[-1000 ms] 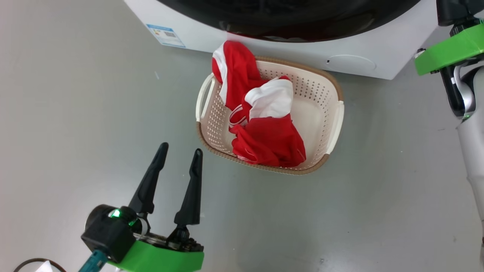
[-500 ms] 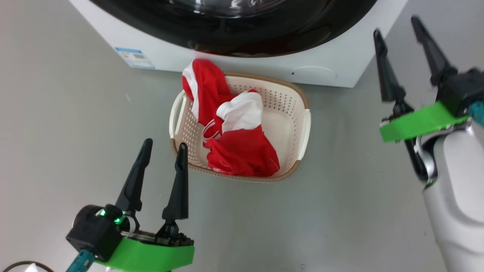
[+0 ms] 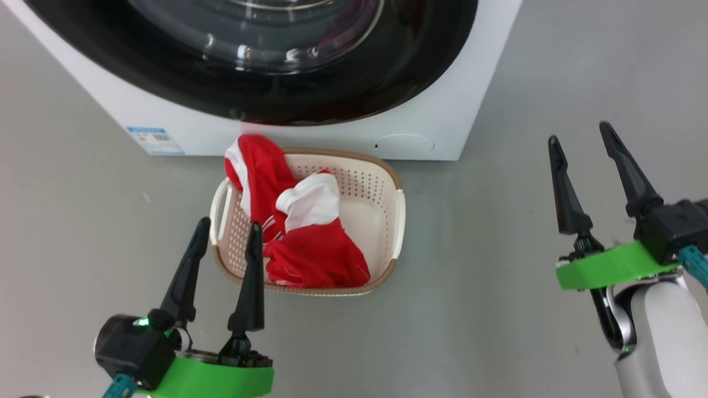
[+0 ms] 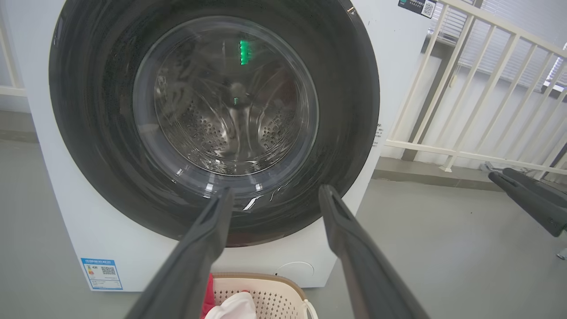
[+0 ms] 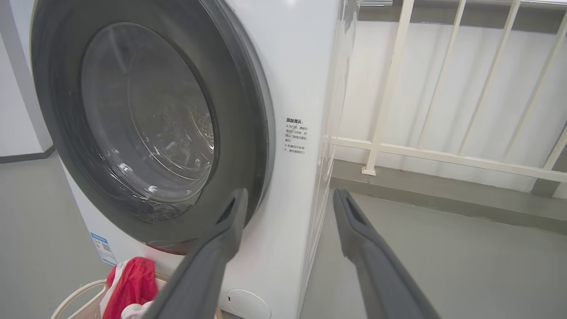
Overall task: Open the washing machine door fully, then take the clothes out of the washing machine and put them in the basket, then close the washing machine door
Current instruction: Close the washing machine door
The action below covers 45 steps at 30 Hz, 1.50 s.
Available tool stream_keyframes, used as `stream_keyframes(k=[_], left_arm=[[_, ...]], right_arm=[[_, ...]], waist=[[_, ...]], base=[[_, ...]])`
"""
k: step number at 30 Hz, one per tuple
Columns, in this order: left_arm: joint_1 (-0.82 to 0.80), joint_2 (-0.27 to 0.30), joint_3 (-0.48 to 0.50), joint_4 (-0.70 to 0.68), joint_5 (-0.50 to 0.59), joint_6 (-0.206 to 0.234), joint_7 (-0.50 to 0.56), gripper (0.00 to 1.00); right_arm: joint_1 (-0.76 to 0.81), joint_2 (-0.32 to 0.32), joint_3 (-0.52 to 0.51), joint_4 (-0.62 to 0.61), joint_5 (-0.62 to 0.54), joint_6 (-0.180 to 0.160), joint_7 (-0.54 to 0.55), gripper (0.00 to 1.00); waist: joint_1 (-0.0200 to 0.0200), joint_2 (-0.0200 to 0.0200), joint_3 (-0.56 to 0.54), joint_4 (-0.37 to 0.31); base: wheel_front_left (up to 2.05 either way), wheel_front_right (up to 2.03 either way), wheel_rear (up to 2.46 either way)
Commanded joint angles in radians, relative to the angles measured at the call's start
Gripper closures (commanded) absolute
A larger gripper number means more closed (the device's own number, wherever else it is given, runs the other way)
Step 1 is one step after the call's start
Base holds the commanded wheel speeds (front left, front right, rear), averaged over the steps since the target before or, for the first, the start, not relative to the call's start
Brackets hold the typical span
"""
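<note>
**Door shut, garment in basket, both pincers wide and empty**

Big white boxy front-loading washing machine [image 3: 332, 132] stands on the grey floor [image 3: 470, 276]. Small blue sticker [image 3: 154, 140] low on its front, at the left in the head view. Large round door [image 3: 387, 72], wide glossy black rim with a bulging clear glass window, sits flush against the machine's front in both wrist views. Perforated steel drum [image 4: 230, 128] shows through the glass.

Cream-white rectangular plastic basket [image 3: 399, 215], perforated sides and brown woven-look rim, sits on the floor just in front of the machine, below the door. Bright red soft garment [image 3: 315, 254] with white panels lies inside it, heaped toward the basket's left half. One red-and-white fold hangs over the far left corner of the rim, next to the machine's base. Only the right end of the basket is bare.

Left pincer [image 3: 229, 224]: the two long dark fingers stand wide apart with nothing between them. In the head view the tips overlap the basket's near left corner. From its own wrist view, the fingers point at the lower part of the door.

Right pincer [image 3: 578, 132]: fingers equally wide, nothing held. It is over bare floor, well to the right of the basket. Its own wrist view has it pointing at the machine's front right corner, beside the door rim.

White railing [image 4: 465, 88] runs behind, to the machine's right.
</note>
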Motion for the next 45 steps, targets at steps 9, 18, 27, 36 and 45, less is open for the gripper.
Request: stream_keyframes(k=[9,18,27,36,45], left_arm=[[0.043,0.009,0.058,0.002,0.038,-0.012,-0.008,0.0],[0.115,0.009,0.096,0.037,0.062,-0.013,-0.008,0.0],[0.193,0.01,0.136,0.06,0.093,-0.02,-0.008,0.0],[0.221,0.01,0.161,0.061,0.098,-0.025,-0.008,0.0],[0.225,0.01,0.16,0.059,0.116,-0.034,-0.008,0.0]], right_arm=[[0.153,0.027,-0.014,-0.1,-0.049,-0.004,0.001,0.0],[0.325,0.03,-0.01,-0.174,-0.004,-0.004,0.001,0.0],[0.442,0.031,-0.029,-0.233,0.016,-0.004,0.001,0.0],[0.493,0.031,-0.054,-0.246,0.049,-0.004,0.001,0.0],[0.507,0.031,-0.048,-0.247,0.063,-0.004,0.001,0.0]], waist=[[0.0,0.0,-0.12,-0.074],[0.0,0.0,-0.232,-0.091],[0.0,0.0,-0.304,-0.113],[0.0,0.0,-0.327,-0.125],[0.0,0.0,-0.32,-0.119]], base=[[0.0,0.0,0.0],[0.0,0.0,0.0],[0.0,0.0,0.0],[0.0,0.0,0.0],[0.0,0.0,0.0]])
